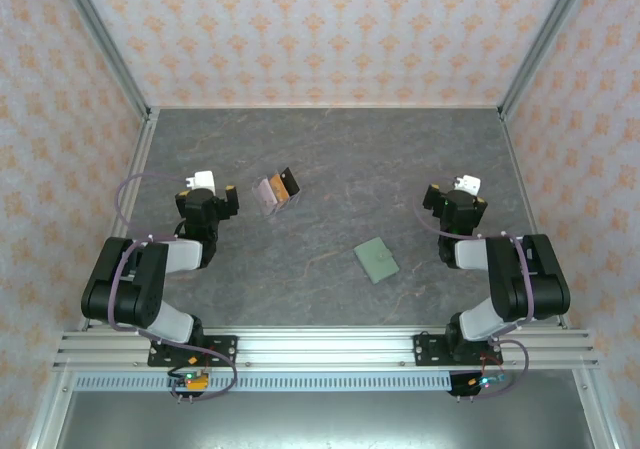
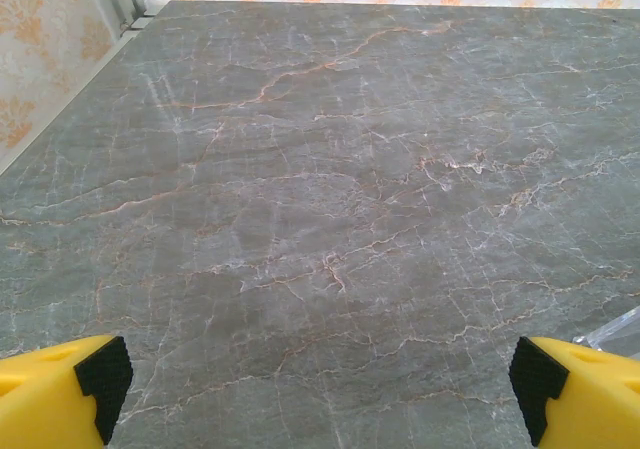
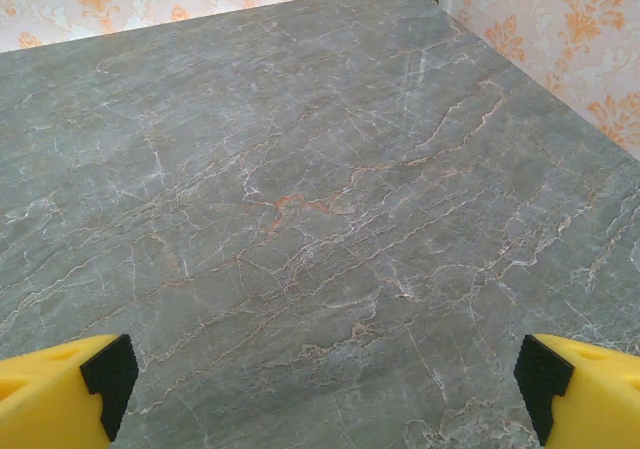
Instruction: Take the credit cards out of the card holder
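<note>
Grey stone-look tabletop (image 1: pixel 330 159), matte and veined with fine white and rust-coloured cracks, lay flat under both of your arms. You had the card holder (image 1: pixel 376 260) lying flat on it, right of centre and nearer your right arm than your left. It was a thin sage-green rectangle with softly rounded corners, set at a slight tilt to the table's edges. From overhead it looked folded shut, though it was too small in that view for me to be sure. Well apart from it, farther back and to the left, sat a small bundle (image 1: pixel 276 189) of brown, black and beige slabs, with one dark piece standing up at an angle. Your left gripper (image 2: pixel 320 379) stood spread wide and held nothing. Its blocky yellow fingers (image 2: pixel 55 394), faced with matte black pads (image 2: pixel 102 374), sat at the two lower corners of its wrist view with bare veined stone between them. Your right gripper (image 3: pixel 325 374) stood the same way, jaws wide apart over bare stone and gripping nothing. In the overhead view each gripper hovered beside its own wall, the card holder lying between the two arms. Cream wallpaper (image 1: pixel 330 29) printed with orange damask motifs lined the enclosure, framed by slim aluminium rails (image 1: pixel 105 39).
</note>
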Motion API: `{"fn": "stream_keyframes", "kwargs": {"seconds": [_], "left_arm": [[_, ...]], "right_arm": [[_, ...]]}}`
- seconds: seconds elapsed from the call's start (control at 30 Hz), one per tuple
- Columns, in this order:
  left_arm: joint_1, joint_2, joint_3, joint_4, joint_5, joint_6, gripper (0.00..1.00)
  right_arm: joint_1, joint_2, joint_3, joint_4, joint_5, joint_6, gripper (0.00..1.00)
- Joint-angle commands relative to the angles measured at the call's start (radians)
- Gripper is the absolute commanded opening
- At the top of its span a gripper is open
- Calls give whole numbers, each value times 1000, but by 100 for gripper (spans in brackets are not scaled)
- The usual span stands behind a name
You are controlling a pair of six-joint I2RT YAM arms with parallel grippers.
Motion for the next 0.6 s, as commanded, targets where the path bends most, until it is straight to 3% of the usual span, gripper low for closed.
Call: {"fn": "stream_keyframes", "kwargs": {"seconds": [0.0, 0.57], "left_arm": [[5, -8, 19, -11, 4, 20, 100], [8, -8, 21, -13, 11, 20, 100]], "right_arm": [[-3, 2, 19, -1, -5, 16, 99], [-3, 3, 20, -3, -5, 16, 99]]}}
